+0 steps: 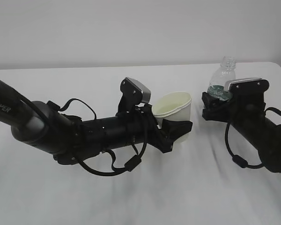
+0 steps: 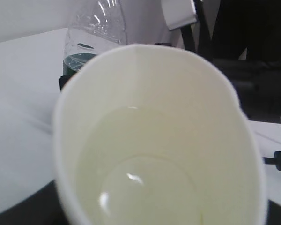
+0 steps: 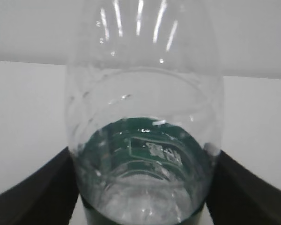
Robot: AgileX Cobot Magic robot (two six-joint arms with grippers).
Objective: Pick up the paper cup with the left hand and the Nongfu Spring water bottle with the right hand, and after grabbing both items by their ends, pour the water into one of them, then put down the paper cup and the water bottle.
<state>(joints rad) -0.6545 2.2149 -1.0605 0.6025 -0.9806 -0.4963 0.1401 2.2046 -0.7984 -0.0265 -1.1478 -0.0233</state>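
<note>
The worktop [image 1: 145, 197] is white, smooth and flat, with soft folds like cloth. A pale wall stands behind it.

The left hand [image 1: 178, 129] sits at the end of a thick, round black arm with looped cables. The arm lies low and reaches toward the middle. Its gripper is closed around the bottom part of the paper cup [image 1: 174, 108], and the cup leans a little with its mouth up.

The right hand [image 1: 215, 107] is on a black arm that comes in low from the right side. Its black fingers [image 3: 35, 187] stand on both sides of the Nongfu Spring water bottle [image 1: 223, 79]. I cannot tell if they press on it or have let go. The bottle stands upright on the worktop, near the cup but apart from it.

The cup is white paper, cream inside, with a rolled rim. The left wrist view looks right down into it and shows clear water [image 2: 140, 183] in its round bottom. The bottle is clear, shiny, ribbed plastic with no cap. The right wrist view shows its dark green label [image 3: 150, 150] up close.
</note>
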